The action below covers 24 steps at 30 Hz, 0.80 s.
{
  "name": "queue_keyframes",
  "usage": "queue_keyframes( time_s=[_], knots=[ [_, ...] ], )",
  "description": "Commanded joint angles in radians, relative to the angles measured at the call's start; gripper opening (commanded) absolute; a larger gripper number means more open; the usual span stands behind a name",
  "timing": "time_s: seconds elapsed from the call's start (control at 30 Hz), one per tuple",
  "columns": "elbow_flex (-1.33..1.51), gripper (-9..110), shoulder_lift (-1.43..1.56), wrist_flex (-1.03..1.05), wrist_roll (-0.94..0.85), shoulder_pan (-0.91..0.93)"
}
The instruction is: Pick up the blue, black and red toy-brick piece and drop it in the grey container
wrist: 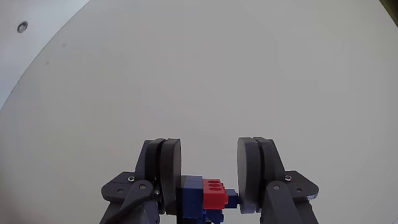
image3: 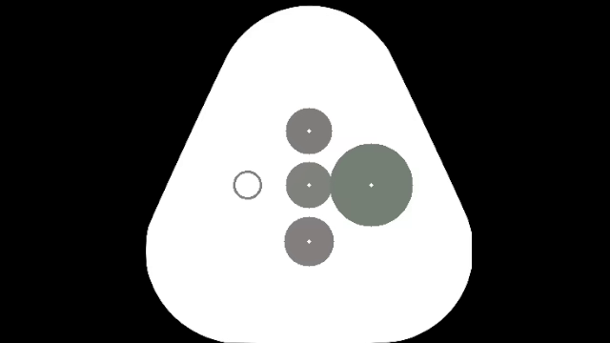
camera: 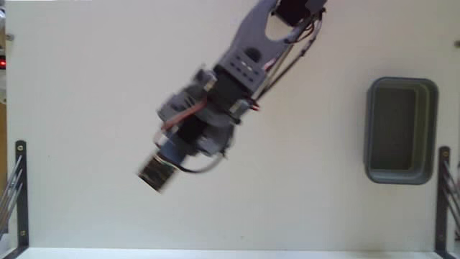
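In the wrist view my gripper (wrist: 208,155) is shut on the toy-brick piece (wrist: 208,194), a small blue and red cluster wedged low between the two round dark pads (wrist: 169,171). It hangs above bare white table. In the fixed view the arm (camera: 241,68) reaches down-left from the top edge, ending in a small black square board (camera: 157,173). The brick piece and the fingertips are hidden under the arm there. The grey container (camera: 431,129) stands empty far to the right of the arm.
Black metal brackets stand at the table's left (camera: 20,191) and right (camera: 443,194) edges. A small red light (camera: 3,63) glows at the far left. The wrist view shows a screw hole (wrist: 22,26) near the table's curved edge.
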Motion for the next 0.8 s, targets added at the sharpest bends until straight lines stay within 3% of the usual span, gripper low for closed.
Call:
queue_keyframes(
  time_s=[0.0,0.77],
  knots=[
    [-0.010,49,0.051,0.002,0.003,-0.050],
    [0.068,49,0.106,-0.021,0.003,-0.585]
  ],
)
